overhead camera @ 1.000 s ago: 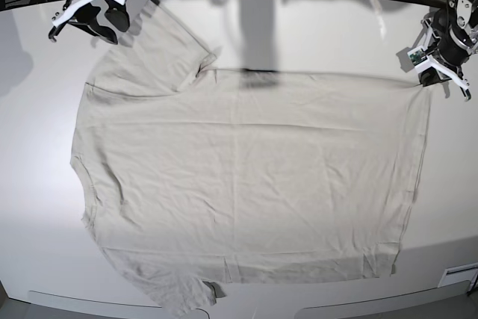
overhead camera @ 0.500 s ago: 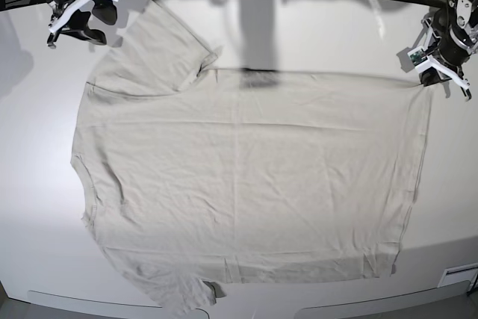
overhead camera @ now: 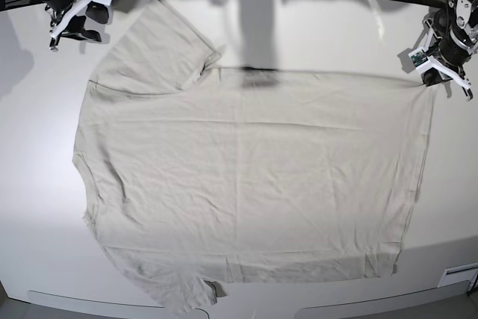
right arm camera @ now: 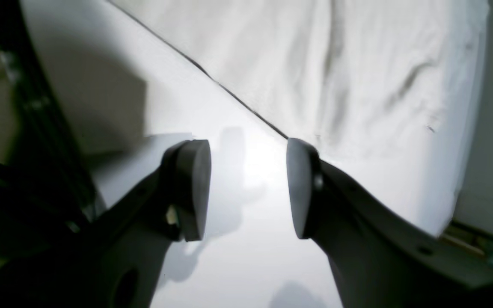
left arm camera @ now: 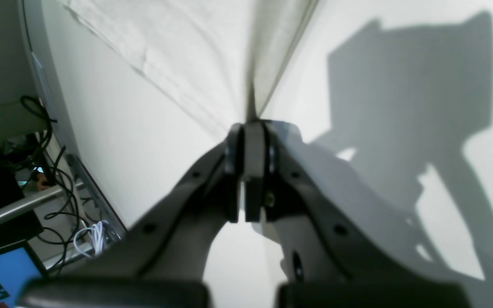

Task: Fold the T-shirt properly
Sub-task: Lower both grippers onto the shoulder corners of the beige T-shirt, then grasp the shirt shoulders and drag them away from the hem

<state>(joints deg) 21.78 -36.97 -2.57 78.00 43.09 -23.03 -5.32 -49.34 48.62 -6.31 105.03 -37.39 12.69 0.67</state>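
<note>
Pinching the T-shirt [overhead camera: 246, 177] hem corner: my left gripper [left arm camera: 250, 141], jaws closed on cloth. Right gripper [right arm camera: 248, 188]: jaws apart, beside the sleeve edge, holding nothing.

T-shirt [overhead camera: 246, 177] was plain pale beige, no print, w/ darker creases. Table [overhead camera: 314, 28] was white, grey shadows across it. Left gripper [left arm camera: 248, 171] had dark grey pads on black fingers. Right gripper [right arm camera: 246, 188] was dark grey/black; white parts in base view.
</note>
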